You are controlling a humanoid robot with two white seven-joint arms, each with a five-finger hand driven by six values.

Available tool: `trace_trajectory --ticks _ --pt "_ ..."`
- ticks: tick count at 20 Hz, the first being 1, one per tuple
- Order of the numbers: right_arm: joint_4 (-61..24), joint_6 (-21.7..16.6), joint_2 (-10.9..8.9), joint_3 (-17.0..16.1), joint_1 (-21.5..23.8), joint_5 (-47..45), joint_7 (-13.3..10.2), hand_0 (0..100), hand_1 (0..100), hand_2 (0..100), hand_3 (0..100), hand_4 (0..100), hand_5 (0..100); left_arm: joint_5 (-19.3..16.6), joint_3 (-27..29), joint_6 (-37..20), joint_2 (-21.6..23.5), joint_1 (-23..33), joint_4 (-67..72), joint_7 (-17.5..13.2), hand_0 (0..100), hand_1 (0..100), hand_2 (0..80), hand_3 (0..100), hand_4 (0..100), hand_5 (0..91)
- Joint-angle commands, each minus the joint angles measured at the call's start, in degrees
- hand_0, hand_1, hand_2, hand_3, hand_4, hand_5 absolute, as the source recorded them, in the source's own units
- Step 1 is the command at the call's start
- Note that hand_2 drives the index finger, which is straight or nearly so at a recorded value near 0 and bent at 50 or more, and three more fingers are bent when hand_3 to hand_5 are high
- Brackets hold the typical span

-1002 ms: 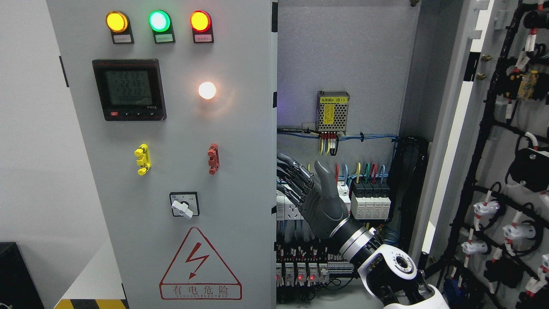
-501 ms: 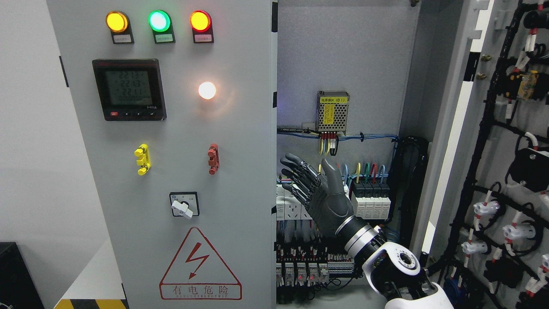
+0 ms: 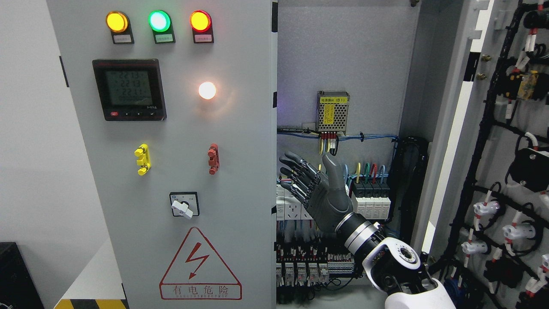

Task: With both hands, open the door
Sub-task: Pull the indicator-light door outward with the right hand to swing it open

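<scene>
Head view: right hand (image 3: 319, 195) raised inside the open cabinet, fingers (image 3: 296, 171) spread, gripping nothing, just beside the left door (image 3: 180, 171) edge. Left door closed, facing camera, lamps lit. Right door (image 3: 502, 150) swung wide at frame right, wiring side showing.

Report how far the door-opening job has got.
Done: the grey right-hand cabinet door stands swung wide, exposing the wiring bay. In hand: the dark right hand hovers inside the opening, fingers spread, gripping nothing. Left: the grey left door with indicator lamps looks closed; the left hand is out of view.
</scene>
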Motion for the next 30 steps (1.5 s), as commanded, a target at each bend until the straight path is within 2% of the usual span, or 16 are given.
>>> trace_trajectory --ticks 1,10,15,20,27,30 --pt "-0.25 0.92 0.20 0.12 -0.42 -1.09 3.02 0 0 0 0 0 0 0.00 0.00 0.00 0.00 0.00 -0.35 -0.13 0 0 0.0 0 0 0.0" --pt "0.27 4.88 0.20 -0.14 -1.74 -1.36 3.55 0 0 0 0 0 0 0.00 0.00 0.00 0.00 0.00 -0.35 -0.13 0 0 0.0 0 0 0.0" --pt "0.19 5.94 0.29 -0.23 -1.83 -1.36 8.29 0 0 0 0 0 0 0.00 0.00 0.00 0.00 0.00 -0.35 -0.13 0 0 0.0 0 0 0.0" --pt "0.01 5.94 0.38 -0.23 -1.83 -1.36 11.19 0 0 0 0 0 0 0.00 0.00 0.00 0.00 0.00 -0.35 -0.13 0 0 0.0 0 0 0.0" --pt "-3.14 5.94 0.38 0.03 -0.96 -1.44 11.90 0 0 0 0 0 0 0.00 0.00 0.00 0.00 0.00 -0.35 -0.13 0 0 0.0 0 0 0.0" --pt "-9.02 5.85 0.29 1.52 2.12 -1.44 12.34 0 0 0 0 0 0 0.00 0.00 0.00 0.00 0.00 -0.35 -0.13 0 0 0.0 0 0 0.0"
